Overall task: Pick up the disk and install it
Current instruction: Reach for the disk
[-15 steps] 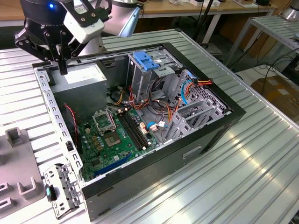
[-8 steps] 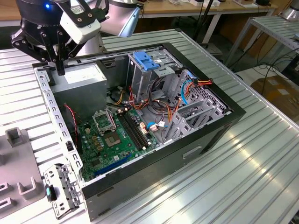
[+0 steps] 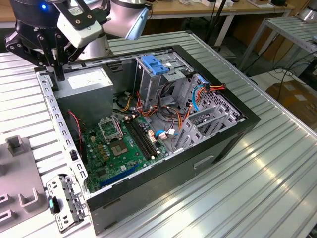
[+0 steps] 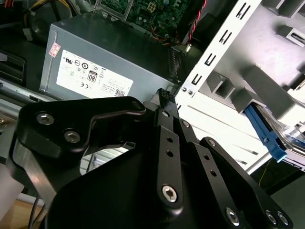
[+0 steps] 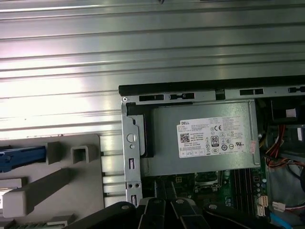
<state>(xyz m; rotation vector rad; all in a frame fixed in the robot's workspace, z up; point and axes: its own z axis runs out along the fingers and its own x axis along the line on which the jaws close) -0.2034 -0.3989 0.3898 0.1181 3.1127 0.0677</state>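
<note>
The disk shows as a blue carrier rail with a bit of clear-grey body, lying in a grey holder beside the open computer case; the first wrist view shows the blue rail too. Most of the disk runs past the picture edges. My gripper hangs over the case's corner at the exterior view's left, just above the rim next to the power-supply box. Its black fingers stand together, shut on nothing, apart from the disk.
The open case holds a green motherboard, coloured cables and a tall metal cage topped by a blue latch. A grey fixture and a loose metal bracket lie at the exterior view's left on the ribbed table.
</note>
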